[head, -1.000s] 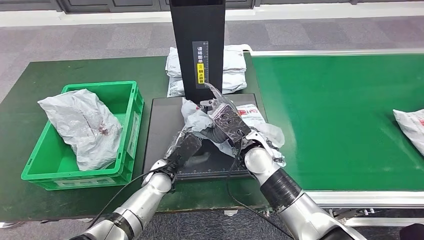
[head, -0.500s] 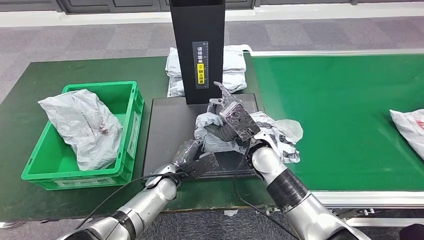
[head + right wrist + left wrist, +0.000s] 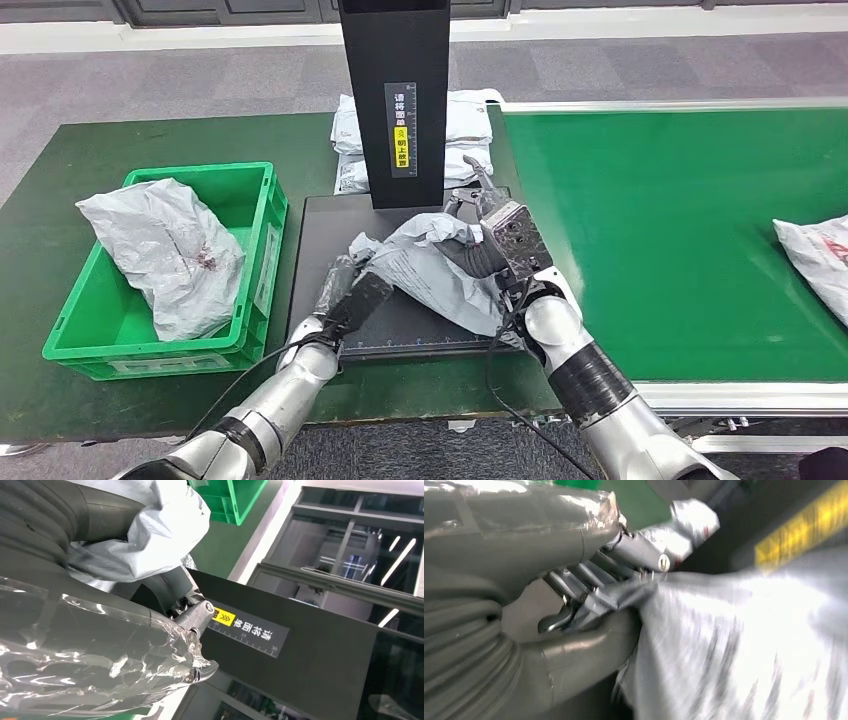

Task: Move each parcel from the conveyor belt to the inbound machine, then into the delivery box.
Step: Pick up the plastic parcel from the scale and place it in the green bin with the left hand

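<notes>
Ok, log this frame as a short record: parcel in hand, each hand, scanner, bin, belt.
parcel in hand: grey parcel, over the inbound machine's black platform
right hand: open against the parcel's right side
left hand: grips its left edge
green box: holds one crumpled grey bag
conveyor belt: another parcel at the right edge
behind scanner column: stacked white parcels

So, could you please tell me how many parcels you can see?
4, perhaps more: one in the crate, one held by the robot's left hand over the scanner plate, a stack behind the post, one at the belt's right edge.
</notes>
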`<state>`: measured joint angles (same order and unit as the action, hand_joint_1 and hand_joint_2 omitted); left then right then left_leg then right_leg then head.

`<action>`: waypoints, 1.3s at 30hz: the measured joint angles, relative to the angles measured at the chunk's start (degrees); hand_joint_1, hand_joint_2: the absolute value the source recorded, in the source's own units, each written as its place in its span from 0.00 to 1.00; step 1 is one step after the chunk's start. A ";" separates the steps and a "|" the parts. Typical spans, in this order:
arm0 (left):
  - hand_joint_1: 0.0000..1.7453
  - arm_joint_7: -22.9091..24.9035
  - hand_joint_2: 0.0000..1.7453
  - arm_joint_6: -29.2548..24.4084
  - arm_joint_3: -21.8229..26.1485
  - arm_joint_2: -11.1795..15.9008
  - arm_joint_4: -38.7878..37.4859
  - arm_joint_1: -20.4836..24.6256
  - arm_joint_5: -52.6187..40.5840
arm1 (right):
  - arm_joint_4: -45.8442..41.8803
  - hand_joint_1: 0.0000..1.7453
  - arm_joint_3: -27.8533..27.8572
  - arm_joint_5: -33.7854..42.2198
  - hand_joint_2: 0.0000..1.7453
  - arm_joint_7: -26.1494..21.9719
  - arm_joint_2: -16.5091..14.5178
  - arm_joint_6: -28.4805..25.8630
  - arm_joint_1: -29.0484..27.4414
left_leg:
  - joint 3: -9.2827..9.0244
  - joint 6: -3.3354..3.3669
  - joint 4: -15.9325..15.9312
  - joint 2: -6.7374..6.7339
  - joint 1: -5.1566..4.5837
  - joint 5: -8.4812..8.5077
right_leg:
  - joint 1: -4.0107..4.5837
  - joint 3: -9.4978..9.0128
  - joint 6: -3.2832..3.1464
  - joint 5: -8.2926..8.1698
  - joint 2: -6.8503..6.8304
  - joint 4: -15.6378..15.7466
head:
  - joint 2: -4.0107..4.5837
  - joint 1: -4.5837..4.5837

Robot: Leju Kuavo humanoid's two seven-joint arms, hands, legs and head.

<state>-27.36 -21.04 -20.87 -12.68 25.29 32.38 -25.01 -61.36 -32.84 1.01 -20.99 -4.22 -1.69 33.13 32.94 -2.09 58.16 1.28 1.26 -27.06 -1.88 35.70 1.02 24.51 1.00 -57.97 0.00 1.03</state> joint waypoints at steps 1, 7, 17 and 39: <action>1.00 -0.79 1.00 0.03 1.31 -0.04 0.37 0.00 1.10 | 0.21 0.00 0.07 0.16 1.00 -0.20 0.02 0.04 0.02 | 0.00 0.00 0.00 0.00 0.00 0.00 | 0.00 0.00 0.00 0.00 0.00 0.00 | 0.00 0.00; 1.00 -3.47 1.00 -2.05 5.84 -0.26 2.05 -0.02 2.96 | 0.96 0.00 0.11 0.70 1.00 -0.57 0.04 0.13 0.14 | 0.01 0.00 0.00 0.01 0.00 0.00 | 0.00 -0.01 0.00 0.00 -0.01 0.00 | 0.00 -0.01; 1.00 -6.58 1.00 -12.66 10.95 2.86 19.24 -1.47 5.90 | 3.97 0.00 0.37 2.41 1.00 -3.15 -0.08 -0.24 0.16 | 0.03 0.00 -0.01 -0.01 0.03 0.00 | 0.03 0.01 0.00 0.00 0.02 -0.01 | 0.00 0.00; 0.12 -5.21 1.00 -18.21 35.17 14.99 36.69 0.63 -1.20 | -3.35 0.00 7.34 1.34 1.00 -1.55 5.34 -2.49 -13.33 | 0.01 -0.04 0.00 -0.03 0.10 0.00 | 0.12 0.06 -0.02 0.01 0.04 0.01 | 0.00 0.01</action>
<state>-32.57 -39.26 14.30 2.31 61.97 33.01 -26.20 -64.71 -25.50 2.34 -22.54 1.12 -4.18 19.80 32.95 -2.13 58.16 1.25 1.36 -27.06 -1.76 35.76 1.01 24.51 1.04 -57.96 0.00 1.03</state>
